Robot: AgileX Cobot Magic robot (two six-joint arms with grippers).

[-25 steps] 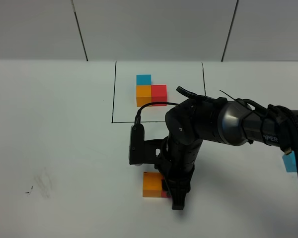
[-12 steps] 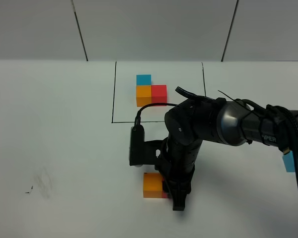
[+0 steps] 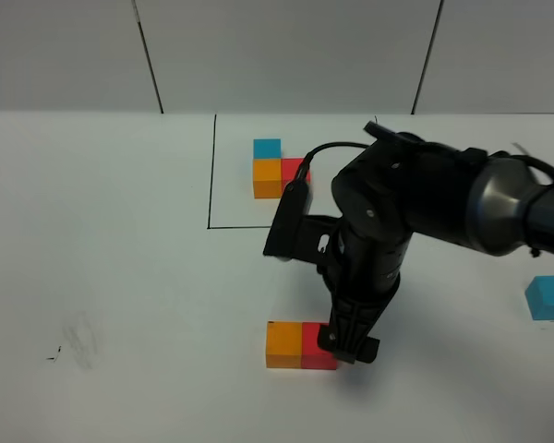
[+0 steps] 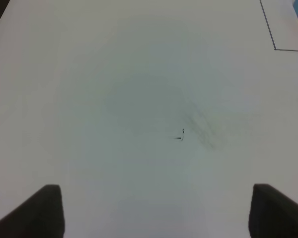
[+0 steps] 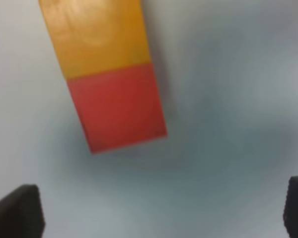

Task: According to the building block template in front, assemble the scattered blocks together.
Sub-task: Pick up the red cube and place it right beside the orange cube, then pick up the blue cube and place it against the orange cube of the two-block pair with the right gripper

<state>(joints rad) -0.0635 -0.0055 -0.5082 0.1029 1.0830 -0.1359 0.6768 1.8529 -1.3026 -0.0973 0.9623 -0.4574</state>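
The building block template (image 3: 267,173) is an L of blue, orange and red cubes inside a black drawn rectangle at the back; my right arm covers part of its red cube. Of the scattered blocks, the orange cube (image 3: 283,343) and red cube (image 3: 316,349) sit flush side by side near the table's front. The sky blue cube (image 3: 547,297) lies alone at the far right. My right gripper (image 3: 351,347) hovers just right of the red cube (image 5: 118,106), open, with nothing between its fingers (image 5: 15,212). My left gripper (image 4: 159,213) is open over bare table.
The white table (image 3: 120,240) carries a faint smudge and small dark mark (image 3: 74,346) at the left front, also seen under the left gripper as a mark (image 4: 183,134). A corner of the template's black frame (image 4: 274,44) shows in the left wrist view.
My right gripper has opened, let go of the red cube and lifted up and to the right. The red cube now rests beside the orange one. The left gripper has not moved.
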